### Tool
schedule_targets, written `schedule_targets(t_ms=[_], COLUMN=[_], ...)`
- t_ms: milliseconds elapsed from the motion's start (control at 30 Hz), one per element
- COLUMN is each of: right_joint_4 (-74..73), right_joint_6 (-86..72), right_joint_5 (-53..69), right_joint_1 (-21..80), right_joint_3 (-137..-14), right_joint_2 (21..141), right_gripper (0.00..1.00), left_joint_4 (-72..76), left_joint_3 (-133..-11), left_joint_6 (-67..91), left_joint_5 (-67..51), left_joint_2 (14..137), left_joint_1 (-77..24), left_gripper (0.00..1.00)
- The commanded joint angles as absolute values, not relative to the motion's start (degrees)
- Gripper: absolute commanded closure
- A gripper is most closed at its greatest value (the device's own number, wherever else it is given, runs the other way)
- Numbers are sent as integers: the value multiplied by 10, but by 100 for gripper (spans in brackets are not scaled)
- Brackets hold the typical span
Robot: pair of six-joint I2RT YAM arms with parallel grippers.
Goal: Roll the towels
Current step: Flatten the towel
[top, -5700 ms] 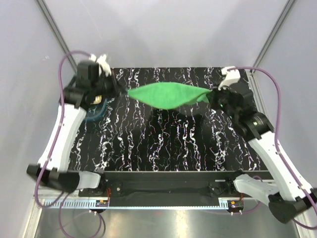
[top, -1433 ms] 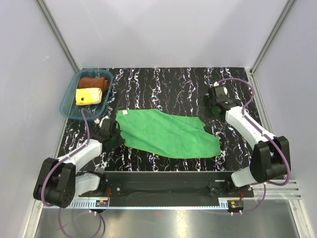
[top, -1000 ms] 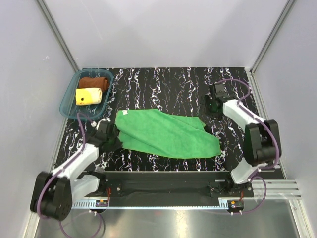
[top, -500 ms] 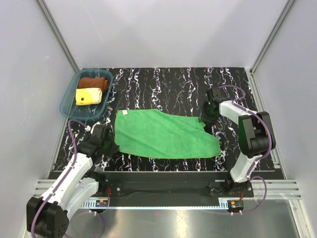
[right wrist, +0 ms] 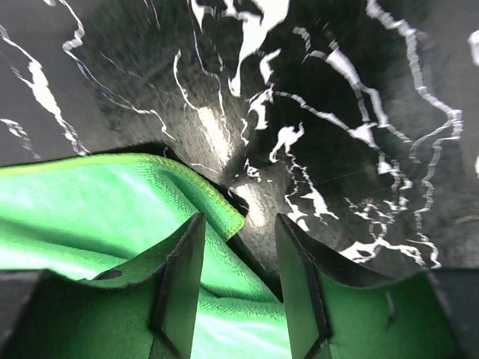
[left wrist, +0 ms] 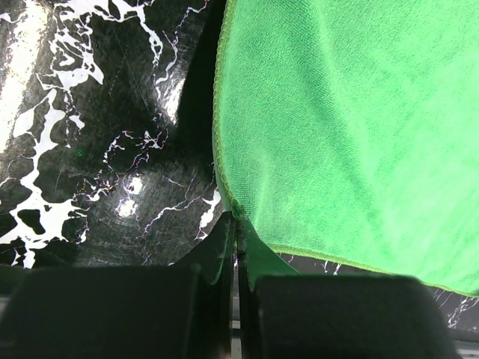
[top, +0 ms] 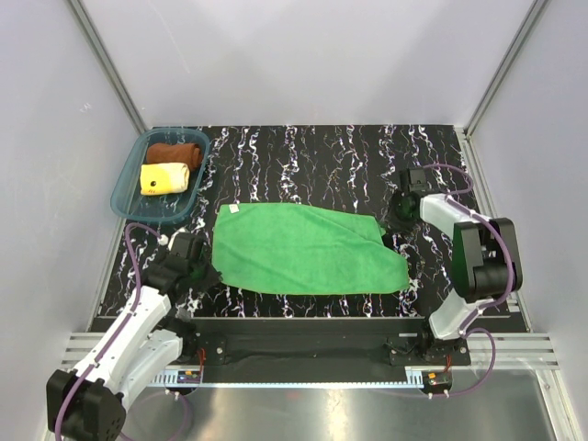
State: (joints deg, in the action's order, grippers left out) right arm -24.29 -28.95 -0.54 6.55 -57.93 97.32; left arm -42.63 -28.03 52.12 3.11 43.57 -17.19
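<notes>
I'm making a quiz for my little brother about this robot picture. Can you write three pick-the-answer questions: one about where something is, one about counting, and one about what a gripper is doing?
1. Where are the rust-brown towel and the yellow towel?
A. in the teal tray
B. on the floor
C. on a shelf

2. How many towels can you see?
A. two
B. three
C. five

3. What is the left gripper doing to the green towel?
A. hovering open above it
B. pinching its corner, shut
C. pushing it into the tray

Answers:
1 A: both lie rolled inside the tray.
2 B: those two plus the green one spread flat.
3 B: the left wrist view shows the fingers closed on the corner.
</notes>
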Motion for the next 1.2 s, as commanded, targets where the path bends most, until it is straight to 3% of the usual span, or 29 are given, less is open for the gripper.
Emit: schedule_targets(t_ms=[0, 767, 1000, 1033, 1167], right_joint_4=[-234, -187, -170, -167, -175], right_joint_6=[-297, -307, -311, -311, -309], right_joint_5=[-5, 43, 60, 61, 57], right_joint_1=[55, 55, 55, 55, 55], right_joint_3=[-580, -550, -540, -539, -546], right_joint_2=[939, 983, 1004, 1004, 1002], right_gripper=[50, 60, 72, 81, 98], left_joint_4=[-416, -413, -412, -413, -412], left_joint_3=[-300, -297, -297, -297, -297], left_joint_6=[521, 520, 522, 522, 521], left_joint_5=[35, 34, 38, 38, 36], left_joint_2=[436, 426, 418, 418, 418], left_joint_1=[-175, -180, -181, -181, -181], left_gripper=[100, 100, 100, 100, 100])
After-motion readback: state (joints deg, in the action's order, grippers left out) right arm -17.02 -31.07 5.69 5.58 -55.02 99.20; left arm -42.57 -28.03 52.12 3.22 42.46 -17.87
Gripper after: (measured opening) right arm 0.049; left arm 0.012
